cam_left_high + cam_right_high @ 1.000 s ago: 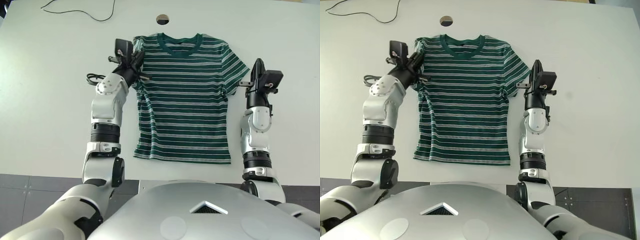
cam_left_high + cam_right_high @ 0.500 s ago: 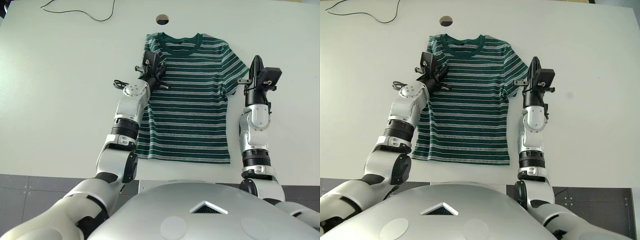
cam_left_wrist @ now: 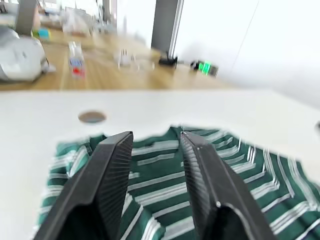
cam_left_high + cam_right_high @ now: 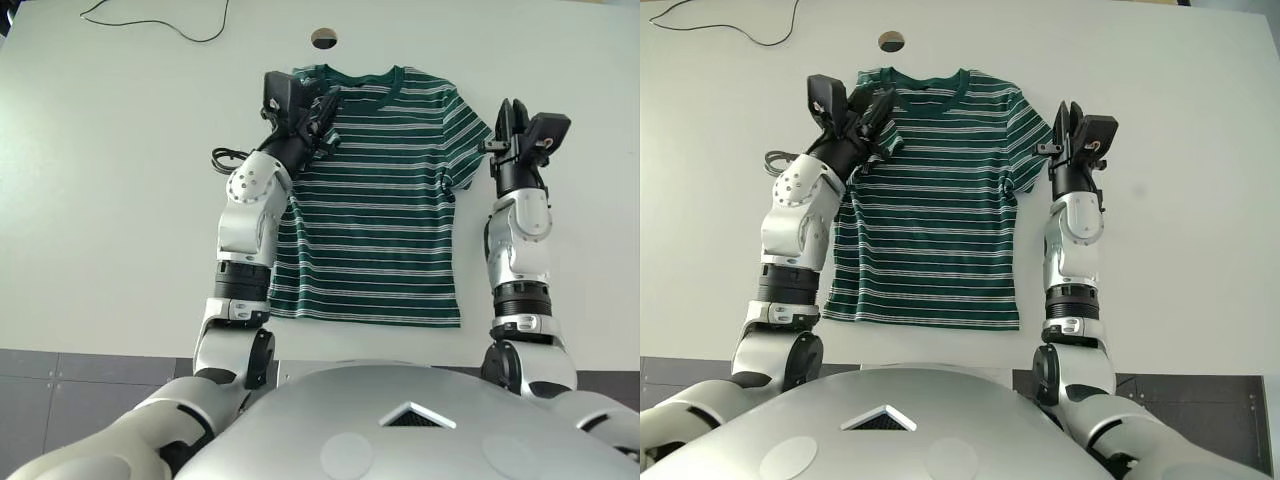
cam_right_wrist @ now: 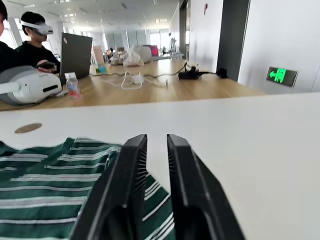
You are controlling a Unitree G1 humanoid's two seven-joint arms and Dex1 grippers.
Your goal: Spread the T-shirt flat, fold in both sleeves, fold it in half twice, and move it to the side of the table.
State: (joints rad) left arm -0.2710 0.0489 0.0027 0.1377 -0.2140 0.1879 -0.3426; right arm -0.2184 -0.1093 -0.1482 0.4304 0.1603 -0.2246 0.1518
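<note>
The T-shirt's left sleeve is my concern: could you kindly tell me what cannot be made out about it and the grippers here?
- The left sleeve of the T-shirt: in the head views it is covered by the left gripper and its arm; folded or not, cannot tell.
- Left wrist view: stripes blurred; the fingers hide the cloth beneath.
- Whether the right gripper touches the right sleeve: unclear in the head views.

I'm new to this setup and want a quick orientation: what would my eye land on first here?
A green striped T-shirt lies flat, front up, in the middle of the white table, with its right sleeve spread out and none sticking out on the left. The left gripper hangs open over the shirt's left shoulder. The right gripper stands just outside the right sleeve, fingers slightly apart and empty.
</note>
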